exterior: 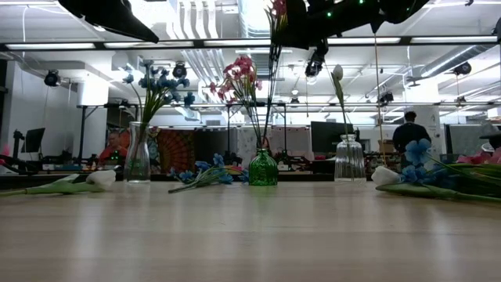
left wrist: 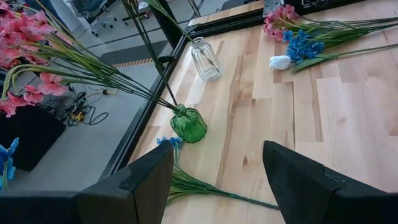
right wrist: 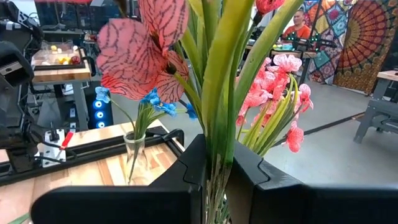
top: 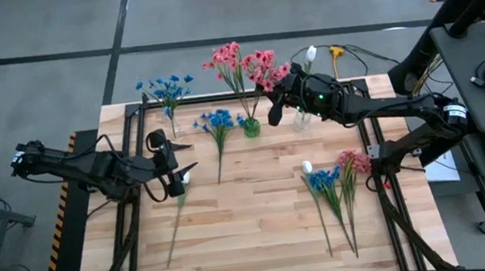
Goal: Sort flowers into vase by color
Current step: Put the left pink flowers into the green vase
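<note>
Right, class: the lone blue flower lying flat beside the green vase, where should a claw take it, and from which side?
Grip the bare stem midway, coming straight down, claw set across it. The blue flower lies flat on the table, its bushy head near the green vase.

No text, label, brand, number or sign can be read on anything in these views, table and room alike.

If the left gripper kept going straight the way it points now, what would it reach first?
The left gripper, open and empty, points across the table. First in line, probably, is the bare wood well beyond the blue flower's stem; depth is unclear.
</note>
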### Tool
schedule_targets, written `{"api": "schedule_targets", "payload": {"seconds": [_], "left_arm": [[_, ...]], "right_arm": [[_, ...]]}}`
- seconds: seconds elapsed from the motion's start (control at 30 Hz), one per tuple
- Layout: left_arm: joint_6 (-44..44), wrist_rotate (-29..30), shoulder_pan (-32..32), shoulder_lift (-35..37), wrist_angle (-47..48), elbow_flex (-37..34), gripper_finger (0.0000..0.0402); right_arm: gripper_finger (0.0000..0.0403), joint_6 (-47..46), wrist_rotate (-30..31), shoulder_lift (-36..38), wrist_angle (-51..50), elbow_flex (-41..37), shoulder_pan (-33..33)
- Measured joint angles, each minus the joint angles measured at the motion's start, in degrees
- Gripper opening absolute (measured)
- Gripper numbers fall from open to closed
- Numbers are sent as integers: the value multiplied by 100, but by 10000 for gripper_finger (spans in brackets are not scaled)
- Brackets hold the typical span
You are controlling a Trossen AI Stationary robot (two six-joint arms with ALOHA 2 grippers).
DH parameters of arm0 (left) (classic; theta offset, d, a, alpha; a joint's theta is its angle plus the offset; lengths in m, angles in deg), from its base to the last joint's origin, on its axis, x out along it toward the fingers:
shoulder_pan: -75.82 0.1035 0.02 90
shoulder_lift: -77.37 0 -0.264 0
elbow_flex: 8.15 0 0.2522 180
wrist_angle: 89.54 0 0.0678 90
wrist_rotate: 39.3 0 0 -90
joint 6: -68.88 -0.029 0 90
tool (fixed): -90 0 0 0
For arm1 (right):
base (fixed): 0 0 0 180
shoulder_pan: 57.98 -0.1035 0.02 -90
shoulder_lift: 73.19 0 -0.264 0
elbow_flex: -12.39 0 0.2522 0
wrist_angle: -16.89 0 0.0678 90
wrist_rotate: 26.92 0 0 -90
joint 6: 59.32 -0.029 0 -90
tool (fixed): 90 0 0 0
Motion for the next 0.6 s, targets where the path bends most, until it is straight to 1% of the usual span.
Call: {"api": "schedule_targets", "payload": {"seconds": [0.6], "left_arm": [[2,2,0,0,-4,0,229]], "right_arm": [[29,-70,24,0,34,-138,0]]}}
